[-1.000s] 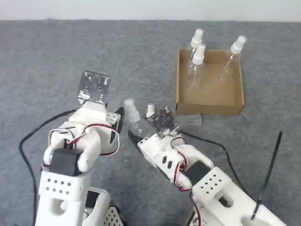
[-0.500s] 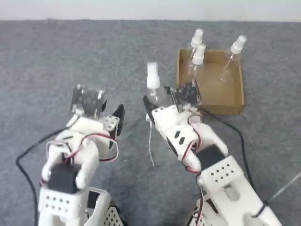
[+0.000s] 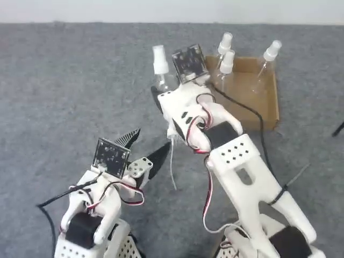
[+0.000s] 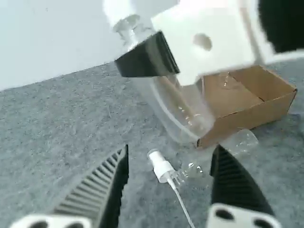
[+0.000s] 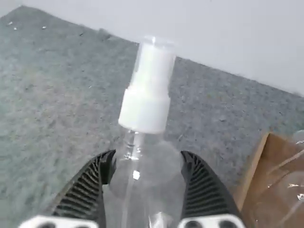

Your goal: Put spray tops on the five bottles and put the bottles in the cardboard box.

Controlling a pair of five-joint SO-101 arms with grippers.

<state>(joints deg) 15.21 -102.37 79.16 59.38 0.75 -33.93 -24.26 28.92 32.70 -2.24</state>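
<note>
My right gripper (image 3: 160,90) is shut on a clear bottle (image 5: 142,164) with a white spray top (image 5: 147,90) on it, held upright in the air just left of the cardboard box (image 3: 267,115). Three capped bottles (image 3: 224,70) stand in the box. My left gripper (image 3: 147,145) is open and holds nothing, well above the carpet near the front. Beyond it lie a loose spray top with a long tube (image 4: 161,168) and a bare clear bottle (image 4: 232,145) on its side, beside the box's near wall (image 4: 247,116).
Grey carpet (image 3: 64,80) covers the table, with open room on the left and far left. The right arm's body and cable (image 3: 236,156) stretch over the ground in front of the box. A pale wall runs along the far edge.
The right arm lifted the capped bottle and carried it away from the front, up toward the box's left side. The left arm pulled back toward the near edge, gripper open.
</note>
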